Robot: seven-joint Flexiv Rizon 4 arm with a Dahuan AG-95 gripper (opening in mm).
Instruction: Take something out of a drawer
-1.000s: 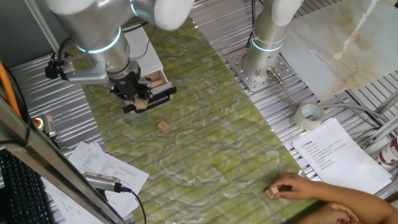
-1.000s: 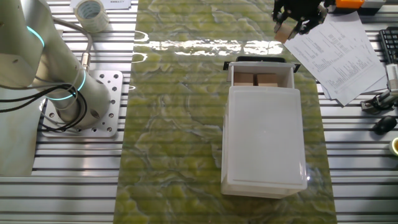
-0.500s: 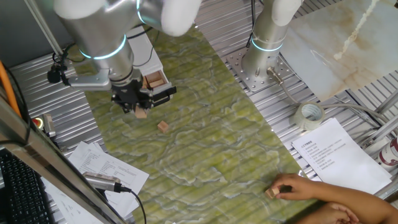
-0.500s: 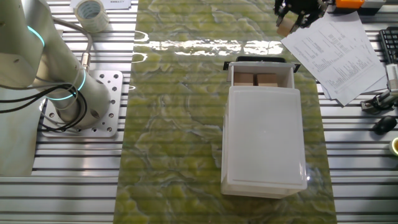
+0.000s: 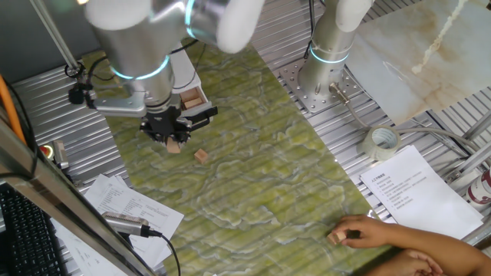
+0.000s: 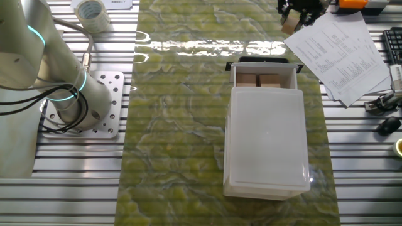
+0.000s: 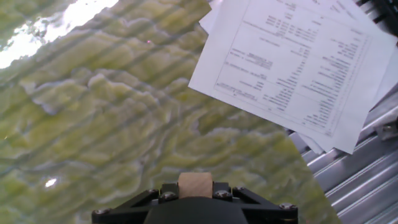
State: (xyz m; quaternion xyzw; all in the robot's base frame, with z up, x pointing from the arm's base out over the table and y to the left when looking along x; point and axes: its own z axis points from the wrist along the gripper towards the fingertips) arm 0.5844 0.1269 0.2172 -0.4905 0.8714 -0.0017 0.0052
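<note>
My gripper (image 5: 173,142) is shut on a small tan wooden block (image 7: 194,185), held well above the green mat in front of the drawer. From the other side the gripper (image 6: 291,24) and its block (image 6: 289,26) hang beyond the drawer's black handle. The white drawer (image 6: 264,80) stands pulled out of the white box (image 6: 267,138), with two more tan blocks inside (image 6: 259,80). In the first fixed view the open drawer (image 5: 192,98) shows behind the arm. Another loose block (image 5: 201,156) lies on the mat to the right of the gripper.
Printed sheets (image 7: 292,68) lie at the mat's edge close to the gripper. A person's hand (image 5: 383,234) rests on another block (image 5: 334,237) at the mat's near corner. A tape roll (image 5: 381,142) and the robot base (image 5: 322,69) stand at the right.
The gripper with its block has moved only a little, staying near the drawer in the first fixed view. The person's hand stays put.
</note>
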